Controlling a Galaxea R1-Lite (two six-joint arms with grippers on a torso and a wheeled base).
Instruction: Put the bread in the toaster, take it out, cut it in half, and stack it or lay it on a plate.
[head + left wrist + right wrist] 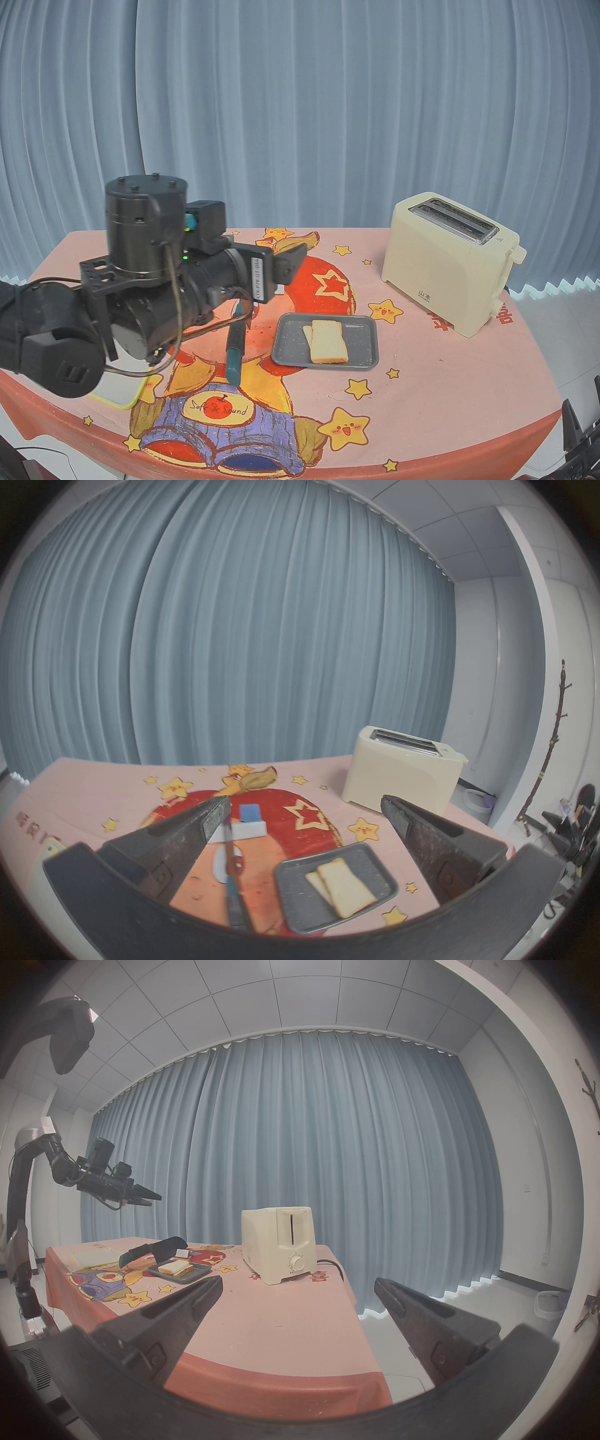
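Two pale bread pieces (328,340) lie overlapping on a grey tray (362,325) at the table's middle. The cream toaster (450,262) stands at the back right, its slots empty. My left gripper (290,262) hangs open above the table, left of and behind the tray. In the left wrist view this gripper (305,805) holds nothing, and the bread (342,887), tray (300,908) and toaster (400,770) lie below and beyond it. My right gripper (297,1285) is open and empty off the table's right side, nearer the front than the toaster (278,1244); the tray (187,1274) lies farther off.
A knife (234,350) with a teal handle lies left of the tray, also seen as the knife (232,880). A small white and blue block (247,822) sits by its blade. A white cutting board (119,387) lies at the front left, partly under my left arm. Curtains hang behind the table.
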